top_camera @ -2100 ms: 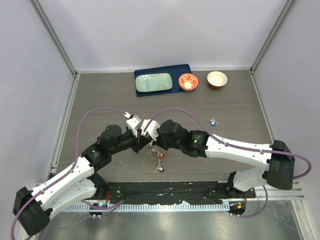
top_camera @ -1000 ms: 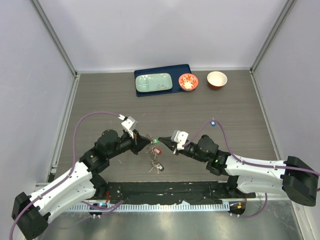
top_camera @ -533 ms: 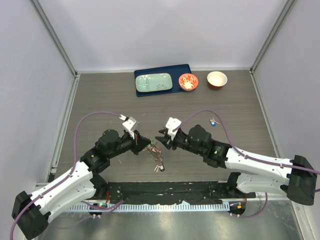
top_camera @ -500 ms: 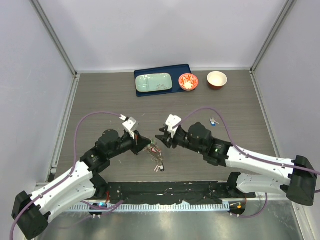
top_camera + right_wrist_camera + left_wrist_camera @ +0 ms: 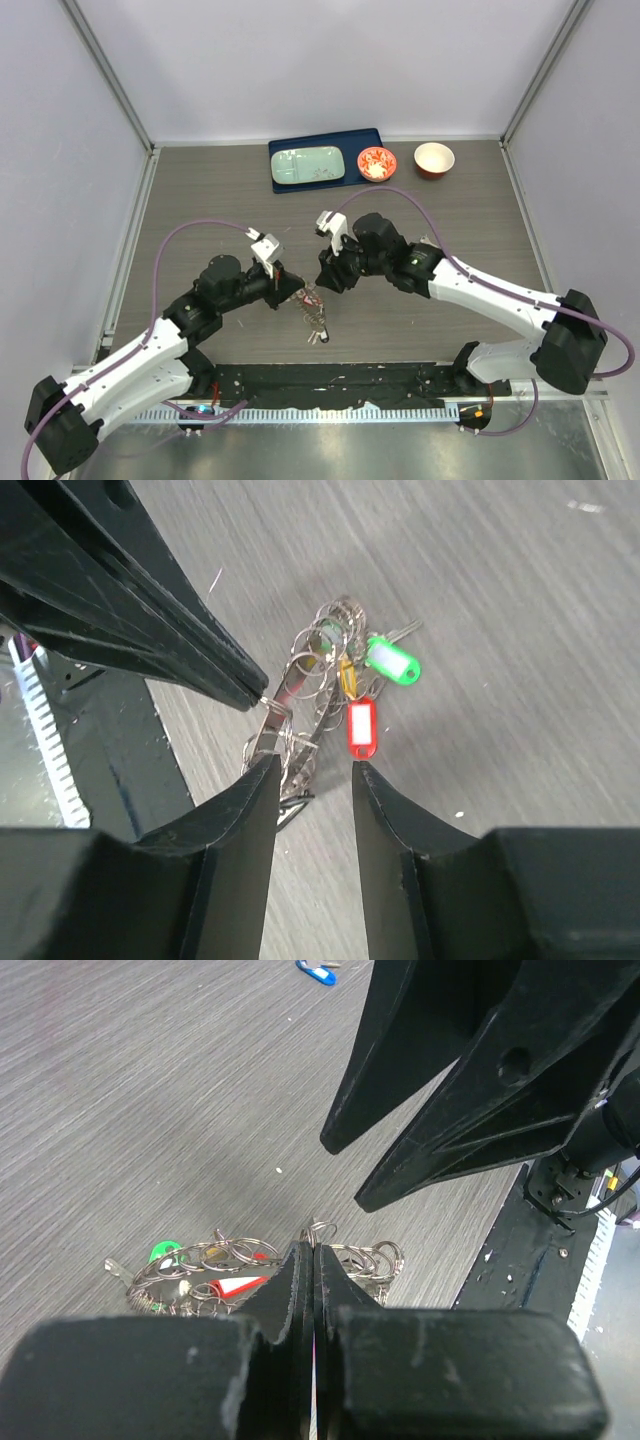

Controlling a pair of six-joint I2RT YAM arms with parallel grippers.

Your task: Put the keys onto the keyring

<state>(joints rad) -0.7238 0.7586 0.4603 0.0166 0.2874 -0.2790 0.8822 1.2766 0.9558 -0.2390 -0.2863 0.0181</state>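
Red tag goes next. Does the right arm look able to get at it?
Probably yes: the right gripper hovers above the red tag, jaws open, nothing between; the left gripper pinches the key bunch aside.

Key bunch (image 5: 215,1265) partly behind the left fingers (image 5: 288,1295)

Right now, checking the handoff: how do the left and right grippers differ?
The left gripper is shut, pinching a ring of the key bunch; the right gripper is open, holding nothing. Left touches the bunch's edge; right hovers above it. Both point at the bunch.
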